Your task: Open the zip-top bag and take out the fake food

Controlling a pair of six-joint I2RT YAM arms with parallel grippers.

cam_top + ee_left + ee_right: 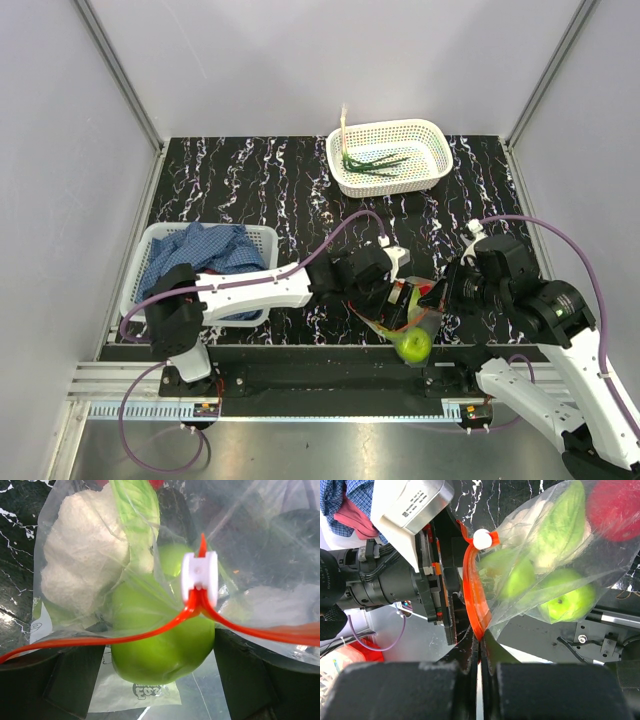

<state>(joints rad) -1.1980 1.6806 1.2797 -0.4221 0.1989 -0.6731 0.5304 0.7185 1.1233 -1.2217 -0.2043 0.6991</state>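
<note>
At 6 o'clock of the table the zip-top bag is clamped by the right hand; the left hand is spread apart. The mouth seems unzipped (slider at the far end); the fake food is not yet removed.

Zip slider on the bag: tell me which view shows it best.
Left wrist: the white zip slider sits centre, large and face-on, orange strip splitting below. Right wrist shows it small; top external cannot resolve it.

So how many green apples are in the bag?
2. One apple lies at the bag edge; the other apple is beside it, nearer the zip. The leafy piece may hide more.
</note>
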